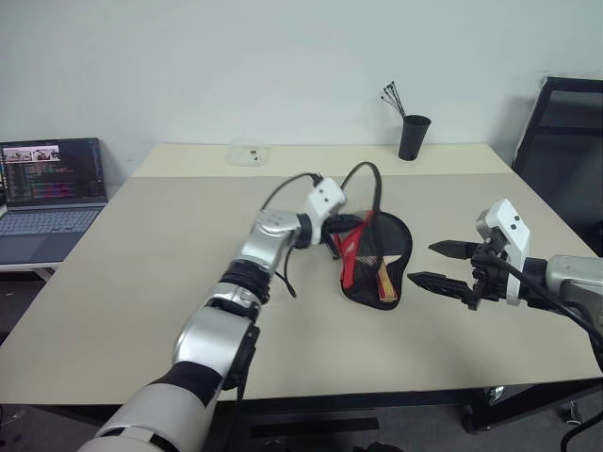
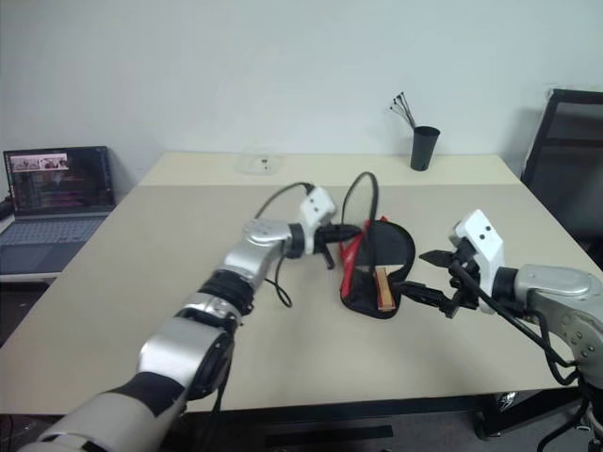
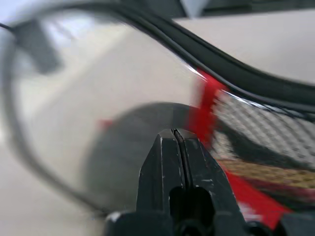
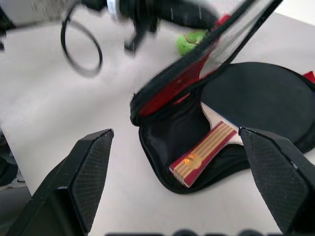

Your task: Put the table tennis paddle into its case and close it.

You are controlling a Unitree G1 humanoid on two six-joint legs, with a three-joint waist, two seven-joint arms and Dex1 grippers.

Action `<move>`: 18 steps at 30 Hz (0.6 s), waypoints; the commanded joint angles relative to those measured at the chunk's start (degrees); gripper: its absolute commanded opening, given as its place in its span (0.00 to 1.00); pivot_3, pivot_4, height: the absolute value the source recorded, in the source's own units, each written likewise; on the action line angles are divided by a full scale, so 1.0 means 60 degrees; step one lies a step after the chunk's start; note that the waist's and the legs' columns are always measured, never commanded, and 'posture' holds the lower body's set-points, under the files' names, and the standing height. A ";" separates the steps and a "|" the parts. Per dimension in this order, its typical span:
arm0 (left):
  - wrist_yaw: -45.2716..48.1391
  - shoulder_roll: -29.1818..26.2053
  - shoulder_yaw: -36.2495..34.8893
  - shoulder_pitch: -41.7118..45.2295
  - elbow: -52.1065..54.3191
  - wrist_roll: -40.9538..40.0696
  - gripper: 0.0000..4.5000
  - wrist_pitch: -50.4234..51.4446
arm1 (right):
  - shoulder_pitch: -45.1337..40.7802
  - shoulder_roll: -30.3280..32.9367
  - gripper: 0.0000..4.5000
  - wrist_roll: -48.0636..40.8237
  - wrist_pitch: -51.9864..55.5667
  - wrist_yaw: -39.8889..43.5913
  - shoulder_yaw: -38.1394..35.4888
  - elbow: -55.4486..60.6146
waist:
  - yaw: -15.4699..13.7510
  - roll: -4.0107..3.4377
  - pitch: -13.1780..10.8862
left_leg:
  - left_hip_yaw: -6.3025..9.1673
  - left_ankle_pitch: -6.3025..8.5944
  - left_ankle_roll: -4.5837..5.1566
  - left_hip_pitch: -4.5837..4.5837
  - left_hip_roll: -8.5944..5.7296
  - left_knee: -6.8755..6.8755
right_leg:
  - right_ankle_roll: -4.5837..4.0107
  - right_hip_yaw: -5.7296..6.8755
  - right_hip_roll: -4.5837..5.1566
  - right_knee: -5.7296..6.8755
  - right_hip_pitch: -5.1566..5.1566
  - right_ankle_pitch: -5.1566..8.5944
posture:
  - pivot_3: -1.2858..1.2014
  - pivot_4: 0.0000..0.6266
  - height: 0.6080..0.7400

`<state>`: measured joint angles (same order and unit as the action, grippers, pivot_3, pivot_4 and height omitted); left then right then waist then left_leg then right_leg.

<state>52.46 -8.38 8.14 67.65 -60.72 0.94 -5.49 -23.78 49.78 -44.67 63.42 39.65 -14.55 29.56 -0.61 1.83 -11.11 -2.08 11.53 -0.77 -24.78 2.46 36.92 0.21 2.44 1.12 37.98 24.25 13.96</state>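
I have the case [image 4: 187, 142] lying open on the tabletop [image 1: 141, 273], between my two tools. The table tennis paddle [image 4: 231, 123] is already inside it: the black rubber face sits on the lower half of the case, and the tan, red-striped handle points out toward the tabletop's near edge. The handle's end reaches the case's rim on that side.

My left tool [image 2: 349, 231] is pinched fully together, its two black fingers [image 3: 172, 162] pressed against each other. It sits at the raised lid of the case, right at the red edge and the zip line. From the wrist camera I see the mesh and red panel just beyond the fingertips, but I cannot tell whether any fabric is actually caught between them. The lid stands tilted up off the paddle, not closed.

My right tool is spread wide and holds nothing. It hovers just beside the handle end of the case, not touching it. A small green ball [image 4: 192, 42] shows beyond the lid, near the left tool.

Farther off, behind the tools, a black cup [image 1: 414, 137] stands near the tabletop's far edge.
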 commanded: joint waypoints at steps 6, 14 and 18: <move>0.0160 0.0260 0.0153 0.0072 -0.0554 0.0419 0.01 -0.0594 | 0.0183 0.0130 1.00 -0.0480 0.0234 -0.0421 -0.0483 0.0359 | 0.0107 0.0001 -0.0001 | 0.0003 0.0000 0.0000 0.0001 0.0003 0.0001 | 0.0000 -0.0003 -0.0001 0.0006 0.0002 0.0000 | 0.52 0.24 1.00; 0.1161 -0.0844 -0.0424 -0.0510 0.0560 -0.0157 0.01 -0.0294 | -0.0385 -0.0484 1.00 0.0040 -0.0148 -0.1084 0.0036 -0.0876 | 0.0143 0.0001 -0.0001 | 0.0001 0.0000 0.0000 0.0005 0.0009 -0.0001 | -0.0001 -0.0009 -0.0007 0.0010 0.0002 -0.0001 | 0.52 0.24 1.00; 0.2383 -0.1665 -0.0940 -0.1288 0.2094 -0.1124 0.01 0.0717 | -0.0887 -0.1194 1.00 0.0661 -0.0449 -0.1665 0.0360 -0.2226 | 0.0142 -0.0002 -0.0001 | 0.0003 -0.0001 -0.0001 0.0007 0.0021 0.0000 | -0.0003 -0.0007 -0.0013 0.0019 0.0004 -0.0002 | 0.52 0.24 1.00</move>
<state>63.54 -17.28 4.24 60.50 -53.65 -2.44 -3.39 -27.19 43.46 -42.17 62.73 31.08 -12.07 18.21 0.24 1.81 -11.12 -2.08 11.52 -0.78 -24.73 2.58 36.93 0.20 2.38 1.05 38.10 24.27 13.95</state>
